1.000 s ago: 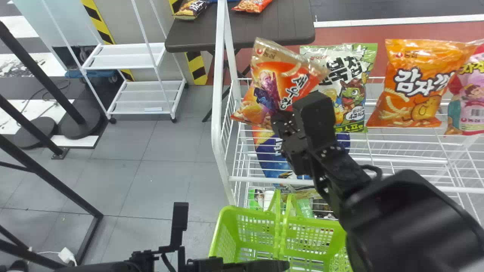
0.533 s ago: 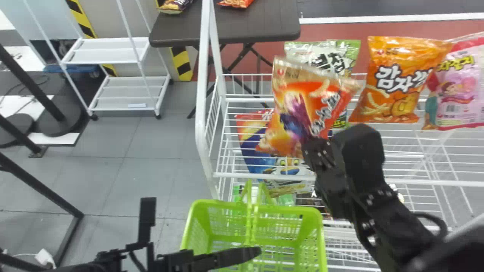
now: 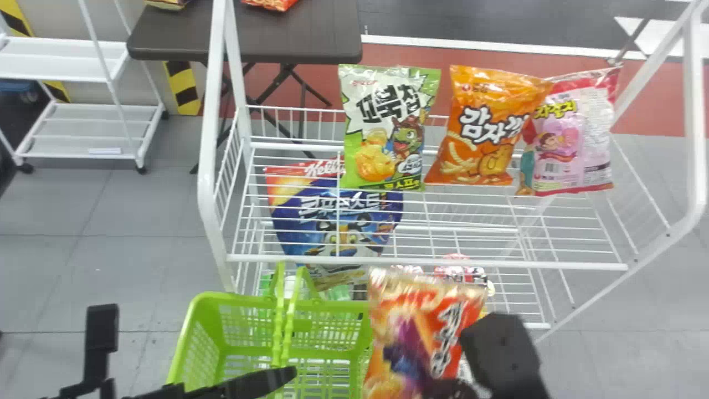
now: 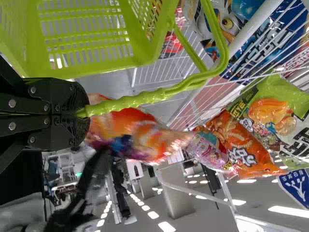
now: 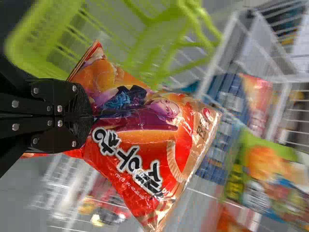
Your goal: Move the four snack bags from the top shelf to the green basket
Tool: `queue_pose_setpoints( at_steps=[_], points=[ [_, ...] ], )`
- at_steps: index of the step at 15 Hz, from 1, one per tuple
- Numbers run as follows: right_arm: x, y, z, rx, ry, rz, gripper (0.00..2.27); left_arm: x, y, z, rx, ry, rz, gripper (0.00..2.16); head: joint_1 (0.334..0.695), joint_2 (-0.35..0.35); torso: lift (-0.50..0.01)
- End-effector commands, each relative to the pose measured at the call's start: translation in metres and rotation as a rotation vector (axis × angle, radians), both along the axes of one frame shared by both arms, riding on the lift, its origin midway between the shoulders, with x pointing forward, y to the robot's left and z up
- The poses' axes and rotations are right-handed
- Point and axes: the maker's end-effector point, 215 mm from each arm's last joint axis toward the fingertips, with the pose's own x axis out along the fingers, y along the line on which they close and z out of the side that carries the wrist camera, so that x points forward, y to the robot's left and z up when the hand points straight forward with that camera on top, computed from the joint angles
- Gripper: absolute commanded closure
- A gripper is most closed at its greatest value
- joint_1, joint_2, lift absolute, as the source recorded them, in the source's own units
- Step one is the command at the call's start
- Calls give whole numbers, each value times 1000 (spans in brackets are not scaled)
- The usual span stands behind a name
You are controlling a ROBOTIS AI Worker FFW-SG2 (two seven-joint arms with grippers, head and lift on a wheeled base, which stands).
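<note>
One red-orange snack bag (image 3: 407, 327), pinched tight by the right gripper (image 5: 91, 116), has neared its likely drop, the left gripper (image 4: 87, 112) clamping the green basket handle (image 4: 126, 101).

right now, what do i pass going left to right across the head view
White cart, green basket, green-and-white snack bag, orange snack bag, pink snack bag
</note>
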Motion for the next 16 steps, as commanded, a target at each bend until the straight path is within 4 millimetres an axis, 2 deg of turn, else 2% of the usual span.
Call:
queue_pose_setpoints(
  at_steps=[1, 5, 6, 7, 8, 9, 10, 11, 13, 14, 16],
  points=[
    [-24, 26, -21, 49, 90, 54, 1926, -2, -1, 1, -1, -1, 0, 1808, 695, -130, 0],
    [8, 92, -38, 169, -4, 143, 1926, -16, -6, 12, -1, -5, -14, 1808, 695, -30, 0],
    [7, 108, -45, 192, 16, 160, 1922, -22, -8, 16, -5, 7, -24, 1808, 695, 39, 0],
    [5, 113, -51, 198, 53, 149, 1835, -23, -7, 19, -6, 4, -26, 1808, 695, 74, 0],
    [-17, 115, -68, 186, 174, 160, 1686, -26, -8, 21, -8, 5, -30, 1808, 695, 100, 0],
    [-29, 113, -78, 163, 238, 162, 1315, -26, -7, 23, -12, 5, -30, 1808, 695, 127, 0],
    [-32, 110, -81, 139, 244, 167, 647, -28, -8, 26, -24, 9, -33, 1808, 695, 149, 0],
    [-33, 105, -83, 117, 243, 163, 70, -28, -8, 28, -31, 5, -33, 1808, 695, 161, 0],
    [-23, 99, -72, 111, 184, 157, 2, -27, -7, 31, -32, 0, -32, 1808, 695, 148, 0],
    [-6, 99, -59, 121, 106, 153, 6, -28, -7, 32, -34, 2, -33, 1808, 695, 139, 0],
    [43, 107, -23, 182, -114, 146, 46, -29, -7, 32, -36, 6, -37, 1808, 695, 124, 0]
  ],
)
